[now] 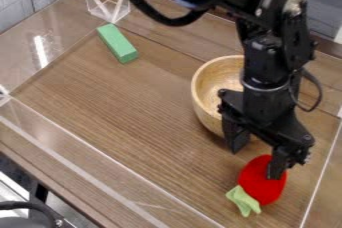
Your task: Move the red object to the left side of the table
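The red object (259, 183) is a small rounded red toy fruit with a light green leafy end, lying near the front right corner of the table (120, 112). My gripper (266, 158) hangs straight down just above it, open, its dark fingers straddling the fruit's top. The fruit still rests on the wood; its upper part is partly hidden by the fingers.
A wooden bowl (221, 90) stands right behind and left of the gripper. A green rectangular block (116, 43) lies at the back left. Low clear acrylic walls (40, 137) edge the tabletop, close to the fruit on the right and front.
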You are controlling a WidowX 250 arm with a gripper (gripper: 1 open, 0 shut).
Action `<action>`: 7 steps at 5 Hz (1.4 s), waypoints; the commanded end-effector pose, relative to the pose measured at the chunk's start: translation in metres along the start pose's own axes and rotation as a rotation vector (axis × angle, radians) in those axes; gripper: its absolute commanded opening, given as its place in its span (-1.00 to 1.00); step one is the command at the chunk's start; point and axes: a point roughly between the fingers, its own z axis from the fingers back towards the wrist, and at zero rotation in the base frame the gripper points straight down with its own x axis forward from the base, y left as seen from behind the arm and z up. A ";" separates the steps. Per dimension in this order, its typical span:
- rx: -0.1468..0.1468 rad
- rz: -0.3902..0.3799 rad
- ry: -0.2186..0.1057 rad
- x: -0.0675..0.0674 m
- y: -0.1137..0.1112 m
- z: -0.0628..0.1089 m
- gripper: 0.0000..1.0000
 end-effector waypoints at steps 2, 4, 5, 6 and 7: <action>-0.019 0.028 -0.042 0.004 -0.017 -0.010 1.00; -0.019 -0.060 -0.030 0.012 -0.015 -0.008 1.00; -0.011 -0.029 -0.030 0.016 -0.013 0.010 1.00; -0.010 0.012 -0.036 0.019 -0.008 0.023 1.00; -0.007 0.112 -0.049 0.018 -0.004 0.020 1.00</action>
